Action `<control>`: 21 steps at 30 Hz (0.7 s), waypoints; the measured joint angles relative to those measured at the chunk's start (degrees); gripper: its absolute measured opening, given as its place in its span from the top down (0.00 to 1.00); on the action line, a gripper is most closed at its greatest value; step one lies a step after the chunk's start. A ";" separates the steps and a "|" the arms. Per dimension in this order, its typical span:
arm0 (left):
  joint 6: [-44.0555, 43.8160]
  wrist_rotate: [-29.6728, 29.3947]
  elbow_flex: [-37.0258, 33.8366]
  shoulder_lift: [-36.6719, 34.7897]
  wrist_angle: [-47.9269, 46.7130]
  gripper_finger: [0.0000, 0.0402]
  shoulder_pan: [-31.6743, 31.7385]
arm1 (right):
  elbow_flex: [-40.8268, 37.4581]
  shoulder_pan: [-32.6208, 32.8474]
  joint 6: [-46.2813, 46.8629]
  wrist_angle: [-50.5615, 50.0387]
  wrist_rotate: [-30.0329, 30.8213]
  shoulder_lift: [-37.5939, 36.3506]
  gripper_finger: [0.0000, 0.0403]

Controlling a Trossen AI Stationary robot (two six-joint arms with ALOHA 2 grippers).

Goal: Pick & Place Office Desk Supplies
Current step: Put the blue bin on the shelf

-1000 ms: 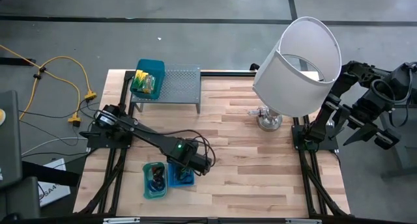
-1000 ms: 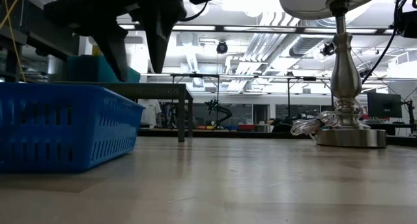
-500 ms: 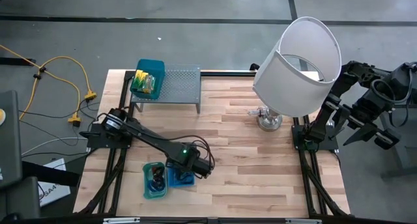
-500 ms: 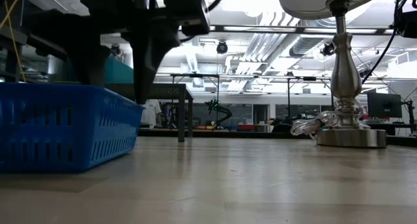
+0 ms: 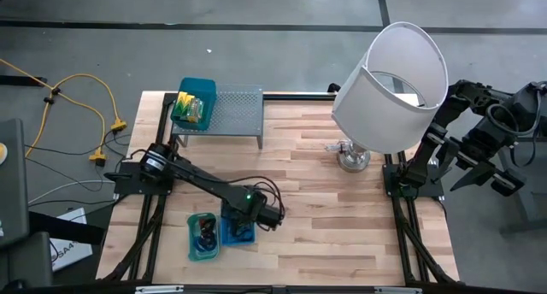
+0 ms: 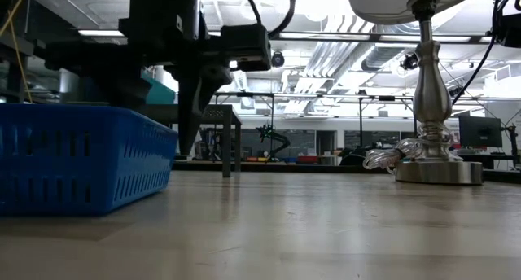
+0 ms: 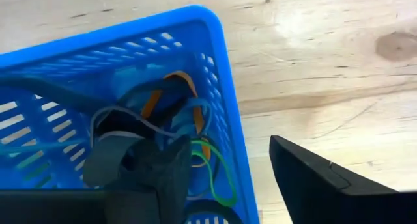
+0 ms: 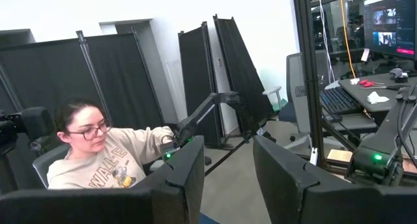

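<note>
Left gripper [image 7: 221, 178] straddles the blue tray's [image 7: 225, 87] wall, fingers apart, empty; rubber bands [image 7: 195, 139] lie inside, bare table [image 7: 326, 68] outside. Right gripper [image 8: 228, 178] is off the table's right edge, fingers parted, empty.

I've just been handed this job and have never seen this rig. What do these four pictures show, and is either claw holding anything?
Two dark robot arms work at a wooden table. One picture looks straight down, one looks level across the tabletop, and one comes from each wrist. The left claw is open over the blue basket, one finger inside among the coloured rubber bands, holding nothing. The right claw waits off the table's edge, apparently empty. Also there: a teal tray, a grey rack carrying another teal tray, and a lamp.
</note>
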 joint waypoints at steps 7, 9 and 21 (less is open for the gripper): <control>-1.36 0.02 0.00 0.00 -0.13 0.63 -0.04 | -0.01 0.00 0.00 0.00 0.00 -0.01 0.70; -1.47 0.02 0.00 0.00 -0.11 0.67 -0.04 | 0.01 0.02 -0.01 0.00 0.01 -0.01 0.70; -2.62 -0.07 0.00 0.00 -0.31 0.84 -0.04 | -0.01 0.00 -0.02 0.00 0.00 -0.01 0.70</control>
